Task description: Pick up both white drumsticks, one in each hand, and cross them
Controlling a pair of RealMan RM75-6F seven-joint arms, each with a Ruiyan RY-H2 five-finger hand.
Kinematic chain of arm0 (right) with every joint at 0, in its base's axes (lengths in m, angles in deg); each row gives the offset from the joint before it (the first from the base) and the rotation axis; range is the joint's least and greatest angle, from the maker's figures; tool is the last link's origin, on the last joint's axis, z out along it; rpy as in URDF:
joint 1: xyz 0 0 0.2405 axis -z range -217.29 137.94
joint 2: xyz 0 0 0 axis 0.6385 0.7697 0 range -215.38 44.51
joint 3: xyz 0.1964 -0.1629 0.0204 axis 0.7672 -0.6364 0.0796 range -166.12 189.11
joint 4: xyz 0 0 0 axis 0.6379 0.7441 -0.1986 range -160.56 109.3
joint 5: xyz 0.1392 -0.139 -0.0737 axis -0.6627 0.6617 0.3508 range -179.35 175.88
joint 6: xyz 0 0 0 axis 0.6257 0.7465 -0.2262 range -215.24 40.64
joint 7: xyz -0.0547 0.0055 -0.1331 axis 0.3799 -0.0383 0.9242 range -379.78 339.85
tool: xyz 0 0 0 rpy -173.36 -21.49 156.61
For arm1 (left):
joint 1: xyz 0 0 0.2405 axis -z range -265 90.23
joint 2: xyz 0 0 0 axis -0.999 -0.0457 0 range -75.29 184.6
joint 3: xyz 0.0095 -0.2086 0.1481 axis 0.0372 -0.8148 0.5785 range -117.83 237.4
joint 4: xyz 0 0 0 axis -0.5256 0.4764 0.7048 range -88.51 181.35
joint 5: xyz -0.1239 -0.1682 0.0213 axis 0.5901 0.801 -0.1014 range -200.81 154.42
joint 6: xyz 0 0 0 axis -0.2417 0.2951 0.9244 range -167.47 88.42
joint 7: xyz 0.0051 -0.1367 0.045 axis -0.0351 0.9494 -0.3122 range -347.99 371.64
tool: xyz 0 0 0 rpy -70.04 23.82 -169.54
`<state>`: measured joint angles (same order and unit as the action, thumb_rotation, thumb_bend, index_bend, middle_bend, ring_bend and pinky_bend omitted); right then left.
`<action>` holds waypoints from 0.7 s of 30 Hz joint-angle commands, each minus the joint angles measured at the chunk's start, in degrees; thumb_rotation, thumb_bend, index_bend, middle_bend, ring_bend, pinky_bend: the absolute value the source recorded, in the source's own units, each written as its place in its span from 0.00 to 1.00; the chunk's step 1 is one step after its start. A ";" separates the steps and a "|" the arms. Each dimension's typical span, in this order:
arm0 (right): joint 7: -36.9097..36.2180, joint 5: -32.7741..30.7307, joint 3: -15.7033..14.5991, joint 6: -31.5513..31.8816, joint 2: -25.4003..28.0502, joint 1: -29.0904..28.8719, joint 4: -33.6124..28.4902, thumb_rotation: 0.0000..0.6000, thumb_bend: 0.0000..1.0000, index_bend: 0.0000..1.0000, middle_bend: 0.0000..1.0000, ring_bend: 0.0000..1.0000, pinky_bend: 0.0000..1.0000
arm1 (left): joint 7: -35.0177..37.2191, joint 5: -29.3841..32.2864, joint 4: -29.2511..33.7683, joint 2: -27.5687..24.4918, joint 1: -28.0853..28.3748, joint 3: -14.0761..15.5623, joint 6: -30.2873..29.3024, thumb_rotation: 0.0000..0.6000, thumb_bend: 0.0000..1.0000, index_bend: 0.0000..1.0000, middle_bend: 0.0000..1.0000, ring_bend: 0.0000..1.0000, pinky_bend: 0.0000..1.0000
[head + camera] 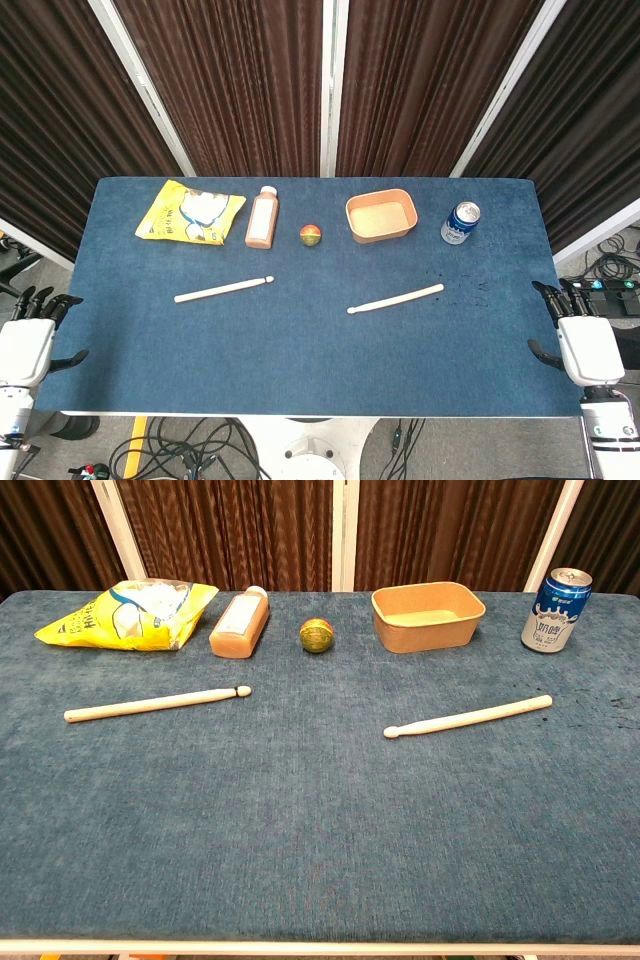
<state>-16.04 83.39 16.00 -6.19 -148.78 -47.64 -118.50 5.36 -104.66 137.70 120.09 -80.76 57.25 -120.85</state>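
Both white drumsticks lie flat on the blue table (300,350), untouched — nothing of the task is done yet.

Left drumstick (223,290): long axis runs nearly left-right, tipped slightly away at its tip end, which points toward the table's centre. Its butt end is the end nearer the left hand (25,345). That hand sits off the near-left corner of the table, fingers apart, holding nothing. From it, the stick lies forward and inward.

Right drumstick (395,298): same rough left-right lie, but mirrored — tip toward centre, butt end out toward the right edge and slightly farther back. The right hand (585,345) waits off the near-right corner, fingers likewise spread and empty; the stick is forward and inward from it.

The two sticks are well apart, each on its own hand's side, so no reach crosses over.

Judgement: each hand would best come onto the outer butt end, across the stick's axis.

Behind the sticks: a yellow snack bag (190,212), a bottle (262,217), a small ball (311,235), a tan tray (381,216), a blue can (460,222).
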 commanded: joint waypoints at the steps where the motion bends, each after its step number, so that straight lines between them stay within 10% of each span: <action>1: -0.33 0.11 0.04 -0.12 0.14 -0.15 -0.06 1.00 0.10 0.13 0.20 0.06 0.16 | 0.03 -0.44 -0.90 0.76 -0.22 -0.21 -0.96 1.00 0.04 0.24 0.22 0.08 0.04; 13: -3.22 1.19 -0.06 -1.10 0.07 -1.19 0.54 1.00 0.10 0.13 0.22 0.07 0.17 | -0.16 -1.59 -2.00 1.87 -0.70 -0.31 -2.80 1.00 0.04 0.24 0.22 0.08 0.04; 21: -7.21 1.24 1.77 -12.44 -1.87 -9.68 3.98 1.00 0.15 0.23 0.28 0.11 0.23 | -0.14 -2.22 -2.38 2.27 -0.64 -0.55 -3.47 1.00 0.03 0.24 0.22 0.08 0.04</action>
<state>-21.74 84.79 16.74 -14.52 -149.32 -53.82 -116.50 5.21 -106.88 135.30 122.34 -81.41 56.70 -124.33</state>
